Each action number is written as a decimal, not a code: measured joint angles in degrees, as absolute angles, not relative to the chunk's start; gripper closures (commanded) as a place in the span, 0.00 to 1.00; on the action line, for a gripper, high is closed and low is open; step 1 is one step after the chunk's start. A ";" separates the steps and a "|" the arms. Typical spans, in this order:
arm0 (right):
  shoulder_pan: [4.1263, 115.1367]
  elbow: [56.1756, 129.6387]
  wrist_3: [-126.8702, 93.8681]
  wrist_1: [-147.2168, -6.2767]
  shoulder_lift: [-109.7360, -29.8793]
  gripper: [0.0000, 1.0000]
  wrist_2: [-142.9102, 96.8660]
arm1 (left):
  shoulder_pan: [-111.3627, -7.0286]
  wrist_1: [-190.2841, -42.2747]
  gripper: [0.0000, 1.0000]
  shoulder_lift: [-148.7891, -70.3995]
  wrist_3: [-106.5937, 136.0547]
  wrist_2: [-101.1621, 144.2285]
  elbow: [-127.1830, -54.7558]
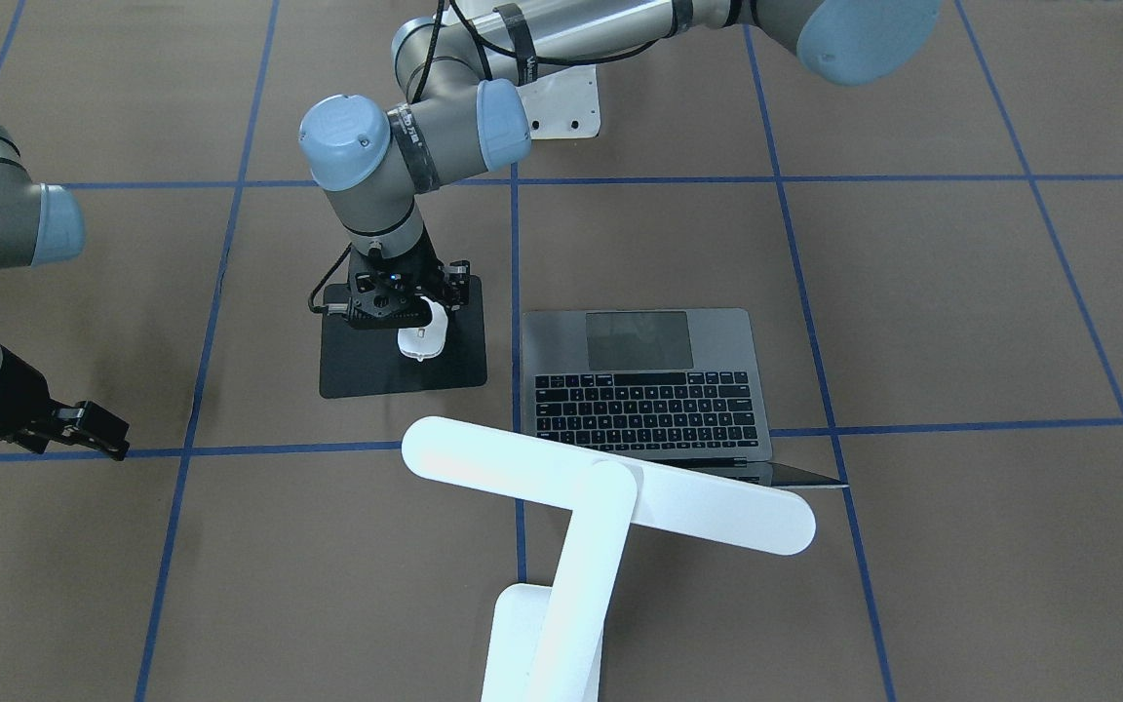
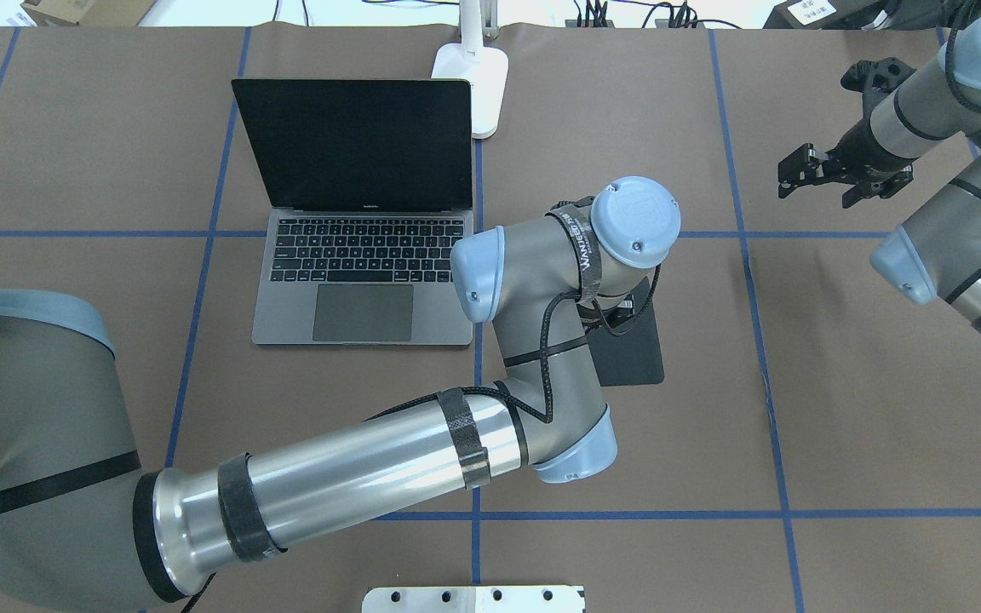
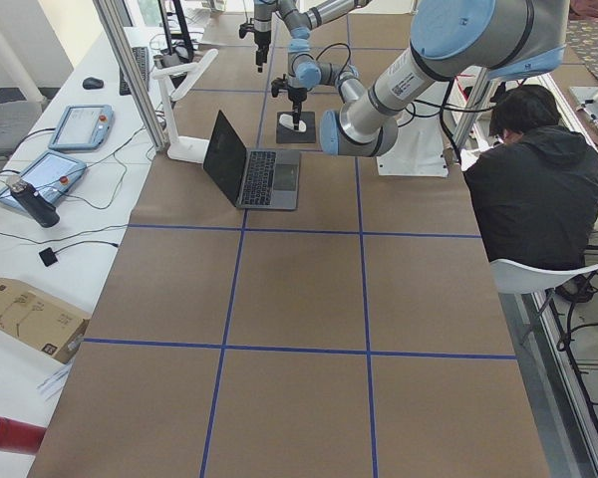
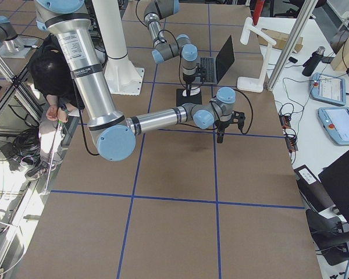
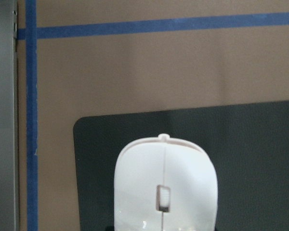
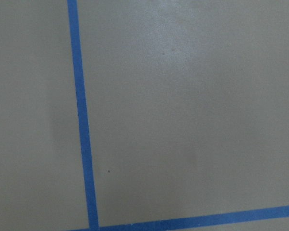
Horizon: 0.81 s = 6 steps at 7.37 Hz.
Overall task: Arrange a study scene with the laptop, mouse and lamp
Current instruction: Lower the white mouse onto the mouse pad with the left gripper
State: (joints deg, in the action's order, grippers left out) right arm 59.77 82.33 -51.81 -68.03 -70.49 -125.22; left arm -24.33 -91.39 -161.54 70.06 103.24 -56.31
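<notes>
The mouse (image 5: 164,192) lay on the black mat (image 1: 367,366), toward the mat's robot-side half. Its button end pointed away from the robot, roughly square with the side of the laptop. The left gripper (image 1: 420,314) stood straight down over the rear of the mouse. Its fingers were a little over half open, but I could not tell whether they gripped the shell.

The mat sat just to the robot's right of the open laptop (image 2: 363,272), with a strip of taped table (image 1: 912,292) between them. The white lamp (image 1: 610,487) stood behind the screen, its bar head reaching over the lid.

This looked like the closing step, settling the mouse beside the laptop. To do it well:

- Let the glossy shell rest fully on the mat before the fingers part.
- Open them evenly, so that neither one nudges it askew.
- Lift straight up, since a sideways exit could slide so smooth a thing off line.

The right gripper (image 2: 831,174) hung well apart over bare table, spread and holding nothing.
</notes>
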 measured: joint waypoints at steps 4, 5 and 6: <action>59.77 82.09 -51.86 -68.03 -70.36 0.01 -125.16 | -23.69 -91.23 0.01 -161.40 70.31 103.19 -55.75; 59.77 82.08 -51.84 -68.01 -70.34 0.01 -125.16 | -23.64 -91.21 0.01 -161.38 70.48 103.19 -55.88; 59.77 82.06 -51.78 -67.95 -70.36 0.00 -125.19 | -23.69 -90.80 0.01 -161.32 70.55 103.19 -56.50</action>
State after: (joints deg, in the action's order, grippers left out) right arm 59.77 82.06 -51.78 -67.95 -70.36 -125.19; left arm -23.69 -90.80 -161.32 70.55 103.19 -56.50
